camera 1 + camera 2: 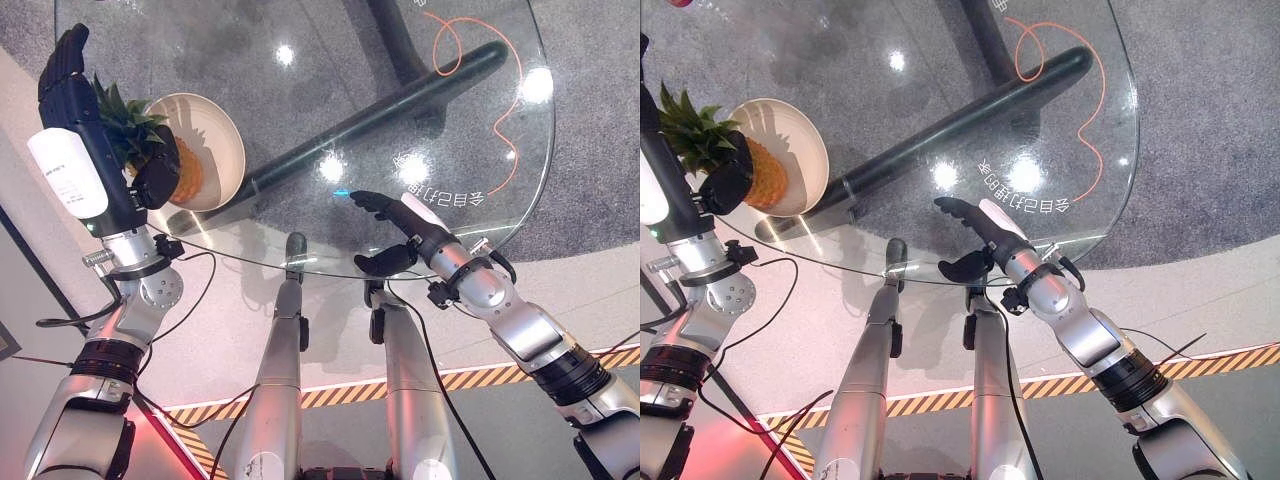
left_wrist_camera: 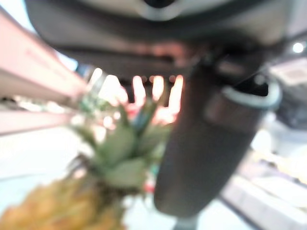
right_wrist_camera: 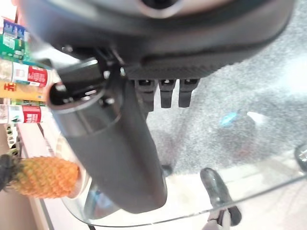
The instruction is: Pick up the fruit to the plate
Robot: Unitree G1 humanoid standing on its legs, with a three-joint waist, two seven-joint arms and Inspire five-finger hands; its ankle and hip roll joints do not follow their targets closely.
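Note:
A pineapple (image 1: pixel 188 172) lies on its side in the cream plate (image 1: pixel 215 130) at the left of the glass table, its green crown (image 1: pixel 695 130) pointing left. My left hand (image 1: pixel 70 90) stands beside it with its fingers straight and pointing away. Its thumb (image 1: pixel 725 180) hovers above the fruit where the crown meets the body. The left wrist view shows that thumb (image 2: pixel 201 158) next to the pineapple (image 2: pixel 57 206). My right hand (image 1: pixel 400 225) hovers open over the table's near edge, holding nothing. The pineapple (image 3: pixel 43 176) also appears far off in the right wrist view.
The round glass table (image 1: pixel 500 230) has a dark base bar (image 1: pixel 380 110) under it. An orange line is printed on the glass top. Yellow-black striped tape (image 1: pixel 480 378) runs along the floor near me. Shelves of goods (image 3: pixel 19 76) stand behind the plate.

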